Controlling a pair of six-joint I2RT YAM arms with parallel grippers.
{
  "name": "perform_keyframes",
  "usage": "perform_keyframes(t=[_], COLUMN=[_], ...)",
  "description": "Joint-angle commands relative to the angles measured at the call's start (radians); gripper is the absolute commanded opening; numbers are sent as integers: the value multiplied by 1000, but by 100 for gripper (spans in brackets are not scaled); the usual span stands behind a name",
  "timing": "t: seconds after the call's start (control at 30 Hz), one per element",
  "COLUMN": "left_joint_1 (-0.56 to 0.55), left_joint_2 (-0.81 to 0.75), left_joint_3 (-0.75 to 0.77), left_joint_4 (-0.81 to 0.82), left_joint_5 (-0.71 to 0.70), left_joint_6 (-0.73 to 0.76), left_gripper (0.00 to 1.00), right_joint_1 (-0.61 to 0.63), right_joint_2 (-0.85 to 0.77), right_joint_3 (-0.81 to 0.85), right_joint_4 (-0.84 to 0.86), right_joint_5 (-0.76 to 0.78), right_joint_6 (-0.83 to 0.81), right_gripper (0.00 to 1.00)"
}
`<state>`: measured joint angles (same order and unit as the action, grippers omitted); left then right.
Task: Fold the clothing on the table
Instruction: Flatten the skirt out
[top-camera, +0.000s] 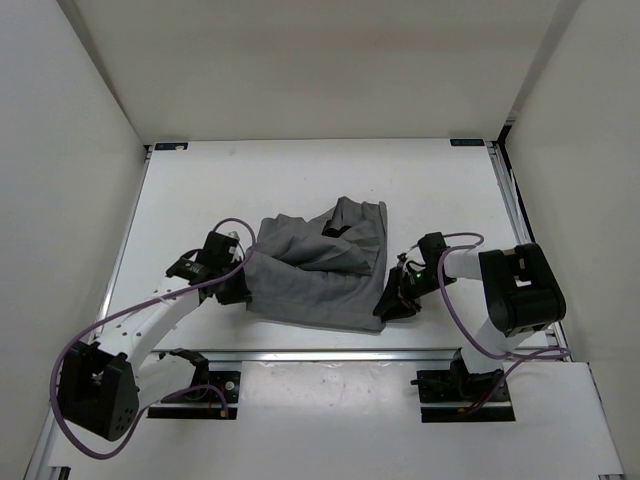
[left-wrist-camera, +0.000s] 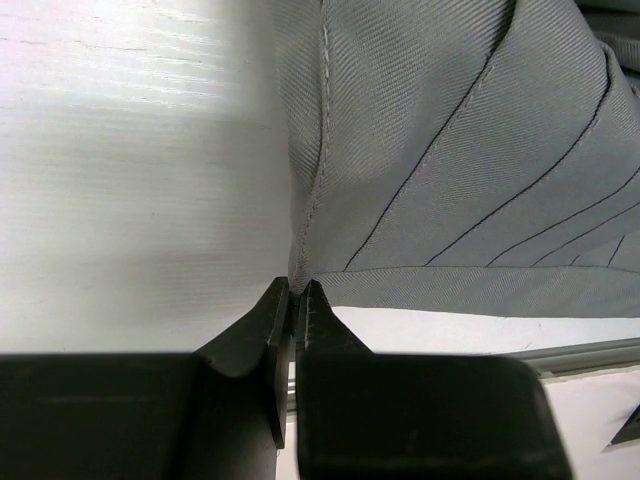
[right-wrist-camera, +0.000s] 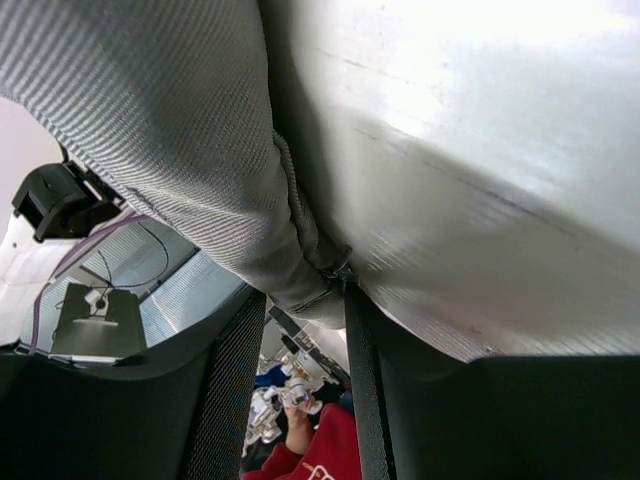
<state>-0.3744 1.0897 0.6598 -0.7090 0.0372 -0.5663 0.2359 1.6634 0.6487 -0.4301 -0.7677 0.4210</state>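
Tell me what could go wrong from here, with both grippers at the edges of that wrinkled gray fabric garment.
The left gripper pinches only the tip of a corner of the wrinkled gray fabric garment; it could slip free when pulled.
The right gripper has its jaws apart around a rolled hem, so closing may catch only part of it.
The garment lies bunched, so wrinkles may get folded in.

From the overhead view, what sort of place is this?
Likely a robotics test cell: a white table with metal rails, plain white walls around it, left arm and right arm bolted at its near edge.
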Motion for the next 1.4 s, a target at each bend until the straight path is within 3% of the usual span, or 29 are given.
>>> perform_keyframes(t=[0.0,0.3,0.43,0.47,0.5,0.67,0.87,0.97,1.03,1.13,1.17,1.23,1.37], left_joint_1=[15,23,26,32,31,40,0,-5,8,26,17,5,23], left_joint_2=[-39,-54,-59,-63,-62,-71,-28,33,82,234,313,338,309], left_joint_3=[-15,-26,-26,-34,-25,-34,-25,75,191,472,636,754,727], left_joint_4=[-10,-4,0,-1,-7,5,28,78,126,120,96,100,123], left_joint_5=[-36,-36,-34,-36,-36,-34,4,38,44,50,44,35,101], left_joint_6=[-1,-14,-14,-14,-12,-15,3,37,54,95,106,120,100], left_gripper=[0,0,0,0,0,0,0,0,0,0,0,0,0], right_joint_1=[0,105,144,154,166,195,97,-61,-130,-191,-205,-201,-184], right_joint_2=[70,114,131,136,134,130,-20,-173,-188,-145,-131,-126,-165], right_joint_3=[-70,-38,-28,-30,-21,-15,14,121,256,544,695,778,830], right_joint_4=[24,-1,-4,-19,-21,-44,-151,-249,-309,-409,-444,-453,-480], right_joint_5=[220,298,335,356,373,458,534,512,516,533,542,542,522], right_joint_6=[-28,-34,-34,-34,-22,-33,-70,-141,-174,-225,-228,-234,-257], right_gripper=[44,30,29,19,0,0,0,0,1,0,0,0,0])
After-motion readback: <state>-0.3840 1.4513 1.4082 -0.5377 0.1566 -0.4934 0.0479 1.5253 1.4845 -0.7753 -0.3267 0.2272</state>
